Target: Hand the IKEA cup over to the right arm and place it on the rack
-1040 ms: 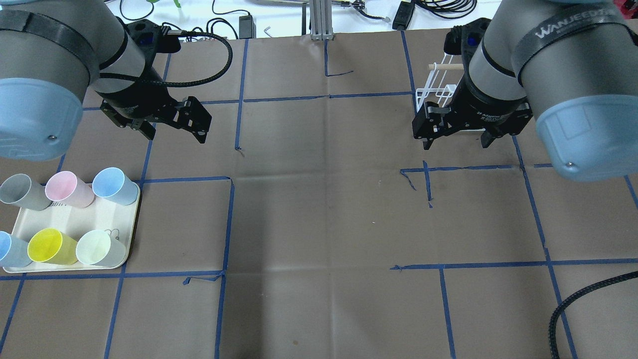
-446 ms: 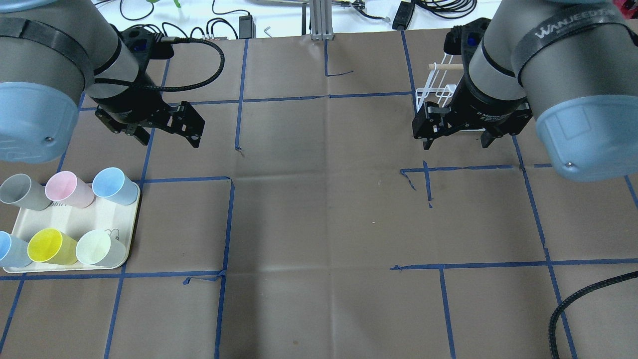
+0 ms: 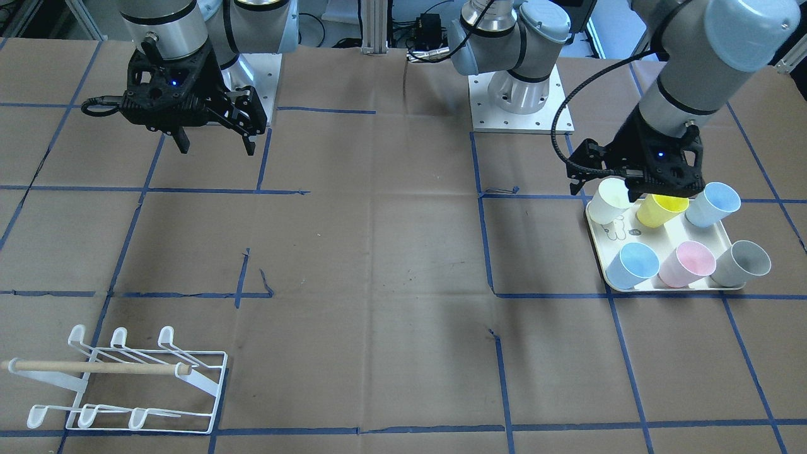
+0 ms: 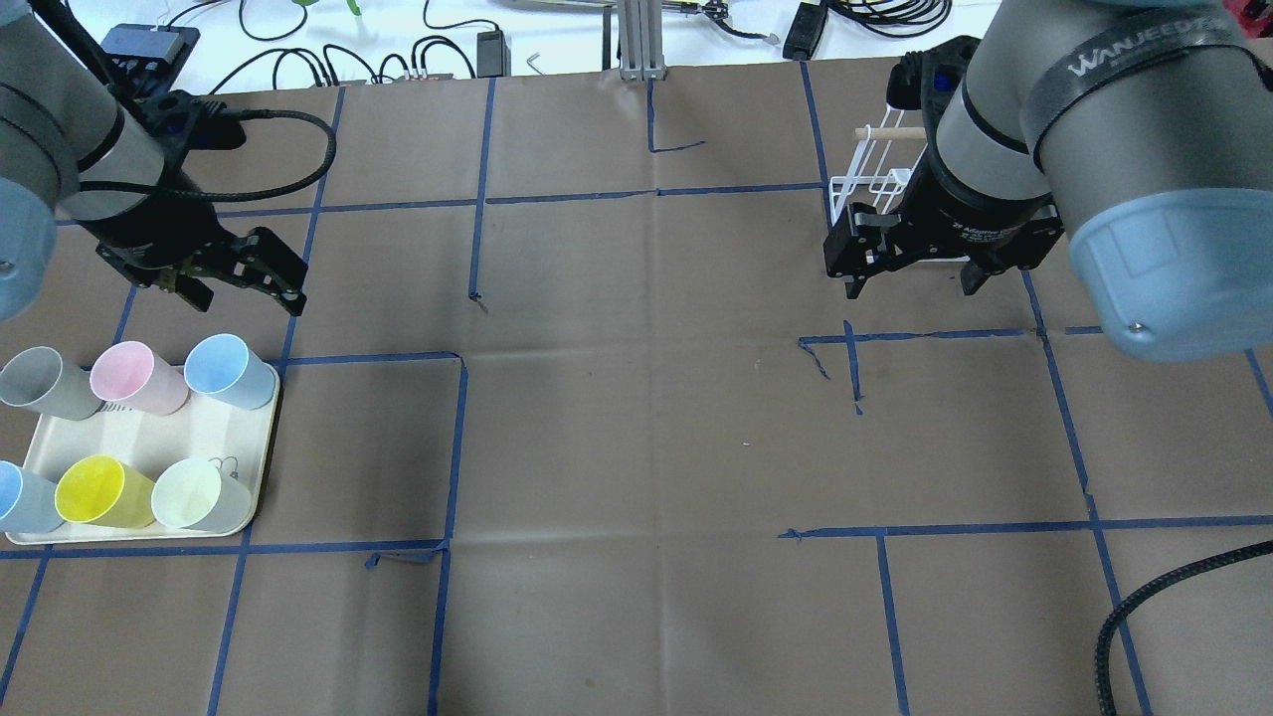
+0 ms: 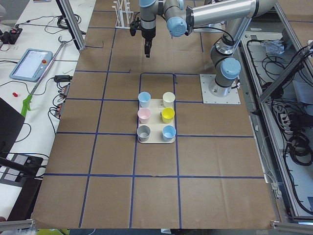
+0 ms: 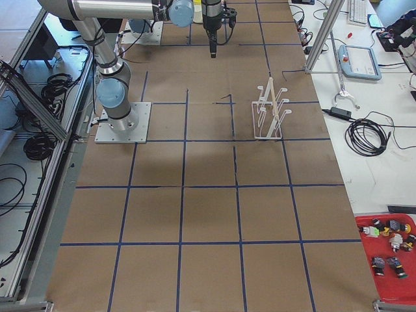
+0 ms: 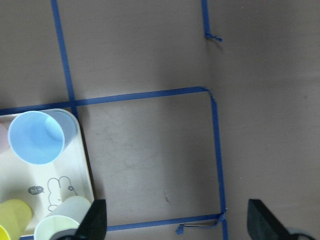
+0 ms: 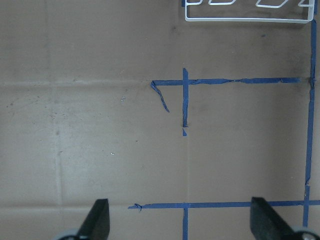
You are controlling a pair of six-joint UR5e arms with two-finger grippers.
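**Left Arm Reaching for a Cup, Nothing Picked Yet**

The task was at its first step. The left gripper (image 4: 246,296) hung above the table (image 4: 636,447), with its jaws wide apart and nothing between them. In the left wrist view it was beside the corner of the cream tray (image 4: 199,433), and the pale green cup (image 7: 57,225) showed just by one finger. All six cups (image 4: 227,368) stood upright on the tray in two rows of three, close to each other. Which one was the target, I cannot tell.

The right gripper (image 4: 910,288) waited over the other half of the table, its jaws also apart and empty. The white rack (image 3: 94,367) stood on that same half, apart from the gripper, and no cup hung on it.

The next move probably called for bringing the left gripper over one cup, lowering it and closing on the cup's wall without pushing the neighbours. Only after that could the hand-over to the right gripper come.
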